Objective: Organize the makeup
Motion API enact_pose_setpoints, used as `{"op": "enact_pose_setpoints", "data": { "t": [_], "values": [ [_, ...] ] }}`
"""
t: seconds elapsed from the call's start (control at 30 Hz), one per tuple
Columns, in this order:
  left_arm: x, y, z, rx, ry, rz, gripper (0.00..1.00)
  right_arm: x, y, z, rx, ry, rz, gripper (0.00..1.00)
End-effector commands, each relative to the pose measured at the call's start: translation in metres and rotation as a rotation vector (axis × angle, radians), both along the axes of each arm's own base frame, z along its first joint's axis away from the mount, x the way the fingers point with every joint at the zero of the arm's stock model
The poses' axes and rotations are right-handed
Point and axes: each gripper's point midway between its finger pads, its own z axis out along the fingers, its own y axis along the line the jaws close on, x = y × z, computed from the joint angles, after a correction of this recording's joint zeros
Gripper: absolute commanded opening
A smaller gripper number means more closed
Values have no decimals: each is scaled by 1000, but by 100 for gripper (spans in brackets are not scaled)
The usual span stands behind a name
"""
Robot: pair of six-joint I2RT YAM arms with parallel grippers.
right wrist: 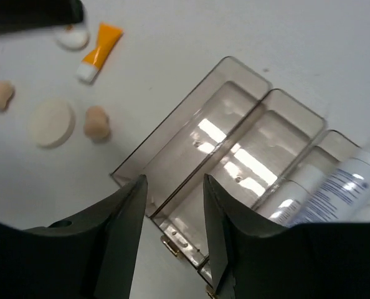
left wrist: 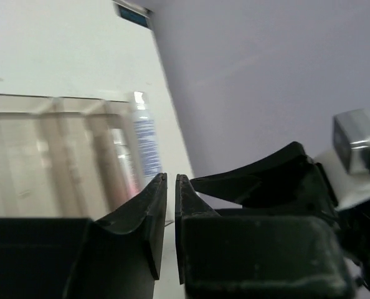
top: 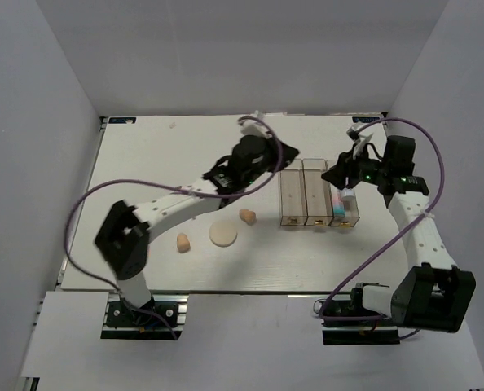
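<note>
The pink-white-blue bottle [top: 340, 200] lies in the right compartment of the clear organizer [top: 293, 198]; it also shows in the right wrist view [right wrist: 337, 185] and the left wrist view [left wrist: 145, 140]. My right gripper [top: 345, 169] is open and empty above the organizer [right wrist: 172, 180]. My left gripper [top: 286, 155] is shut on nothing [left wrist: 170, 178], just left of the organizer's far end. The round beige puff [top: 223, 235] and two peach sponges [top: 247, 215] [top: 183, 242] lie on the table. The orange tube [right wrist: 98, 52] and white oval compact [right wrist: 71, 38] lie beside the left arm, hidden in the top view.
The organizer's left [right wrist: 191, 134] and middle [right wrist: 247, 159] compartments hold nothing. White walls enclose the table [top: 144, 163] on three sides. The left arm stretches diagonally over the table's middle.
</note>
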Motion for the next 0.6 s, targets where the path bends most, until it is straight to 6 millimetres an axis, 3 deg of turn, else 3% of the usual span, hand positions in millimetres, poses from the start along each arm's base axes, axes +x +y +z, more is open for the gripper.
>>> {"op": "enact_pose_setpoints", "data": {
  "t": [0.0,0.07,0.1,0.13,0.17,0.23,0.27,0.3,0.33,0.37,0.4,0.43,0.5,0.57],
  "values": [
    [-5,88,-14,129,27,161,22,-25,42,1,17,-15,315,47],
    [-23,142,-19,205,80,240,26,-33,76,-23,-50,23,410,45],
    [-30,171,-47,275,135,284,32,-32,83,-30,-74,30,420,45],
    [-43,195,-65,349,189,309,50,-27,91,-40,-93,41,427,45],
    [-55,217,-53,340,176,341,59,-34,112,-48,-126,44,470,46],
    [-78,262,-83,439,260,421,70,-29,126,-65,-147,108,454,52],
    [-90,276,-70,405,241,445,77,-32,146,-71,-170,116,470,54],
    [-97,288,-74,399,262,485,79,-25,152,-70,-160,148,439,56],
    [-114,304,-93,442,313,507,81,-24,163,-88,-179,208,434,57],
    [-124,315,-84,371,322,544,83,-17,166,-94,-206,227,398,58],
    [-135,327,-93,385,356,574,84,-21,181,-113,-229,287,415,62],
    [-145,336,-104,387,385,593,84,-9,191,-106,-234,271,402,64],
    [-162,352,-102,302,412,640,85,-10,205,-128,-283,335,409,68],
    [-172,359,-107,258,429,658,84,-1,216,-127,-298,326,399,68]
  ]
}}
